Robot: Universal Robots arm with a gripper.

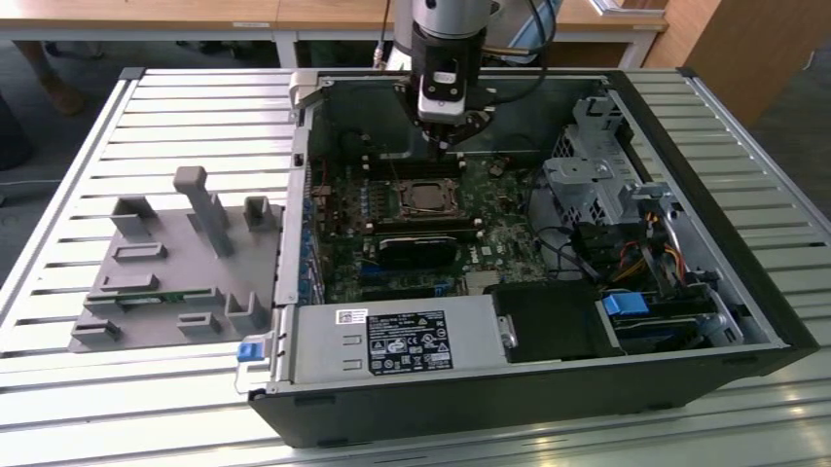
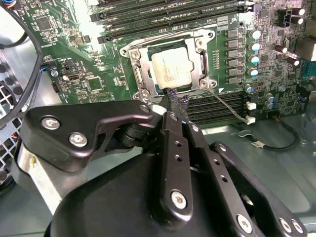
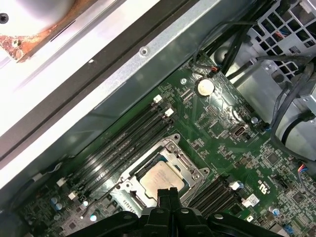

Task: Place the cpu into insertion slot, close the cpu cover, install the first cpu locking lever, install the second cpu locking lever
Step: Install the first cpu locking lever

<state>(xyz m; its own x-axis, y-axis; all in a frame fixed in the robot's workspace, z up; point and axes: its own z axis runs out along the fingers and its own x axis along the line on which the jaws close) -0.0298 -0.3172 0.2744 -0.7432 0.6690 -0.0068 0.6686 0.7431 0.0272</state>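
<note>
Second wrist view: gripper [image 2: 175, 100] has its claw pressed together into one narrow tip, and nothing shows pinched between the fingers. The tip is raised above the socket assembly, not touching it.

- cpu [image 2: 170, 69]: dull silver face up, seated square in the insertion slot [image 1: 401, 198] on the green motherboard [image 2: 94, 84]. Placement looks done.
- cpu cover [image 2: 143, 71]: silver frame appears to lie flat around the chip, with the chip showing through its window.
- A thin wire lever [image 2: 229, 104] runs out from the socket corner across the black memory slots [image 2: 217, 106]. It looks unlatched, though its hook end is too small to judge.
- Exterior view: the arm stands nearly upright over the board inside the open computer case [image 1: 520, 389]. A grey fixture tray [image 1: 182, 263] sits well apart on the slatted table [image 1: 78, 389].

Judgement: the work is at the cover and lever stage, with the closed tip used as a pusher.

To do it well:
- Keep the fingers shut so the tip stays stiff.
- Bear on the metal frame or the wire, never on the chip face.
- Press slowly and straight, because wire can slip off a rounded tip.
- Keep clear of the small parts just beside the socket.
</note>
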